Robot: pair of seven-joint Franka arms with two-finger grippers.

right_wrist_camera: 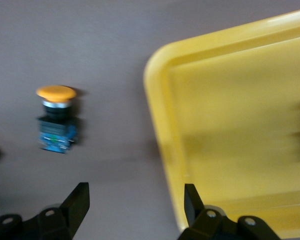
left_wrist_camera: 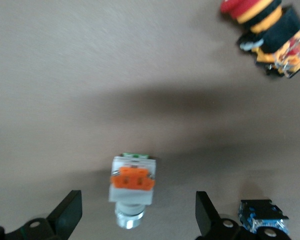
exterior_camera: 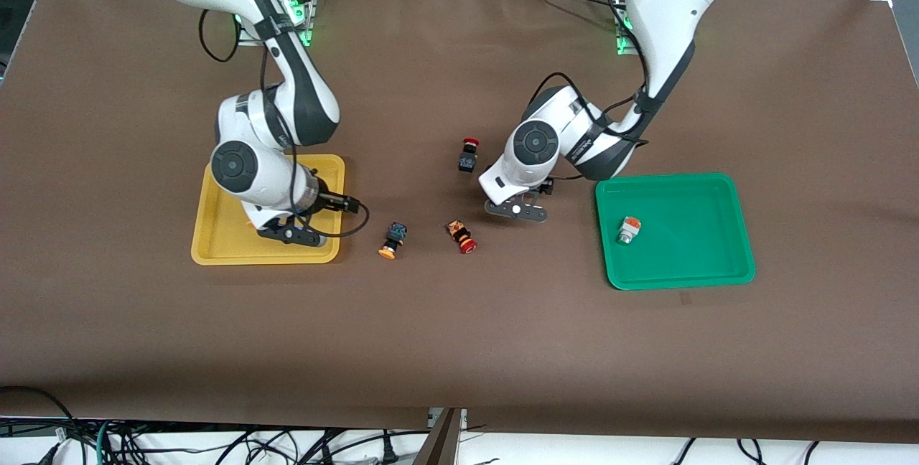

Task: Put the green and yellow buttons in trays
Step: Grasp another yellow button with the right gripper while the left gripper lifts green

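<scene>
One white-bodied green button lies in the green tray. A second white-bodied button with an orange patch lies on the table between the open fingers of my left gripper. In the front view the left gripper hides it. A yellow-capped button lies on the table beside the yellow tray and also shows in the right wrist view. My right gripper is open and empty over the rim of the yellow tray. The other yellow button is hidden.
Two red-capped buttons lie on the table between the trays, one nearer to the front camera than the other. The nearer one also shows in the left wrist view. The right arm covers much of the yellow tray.
</scene>
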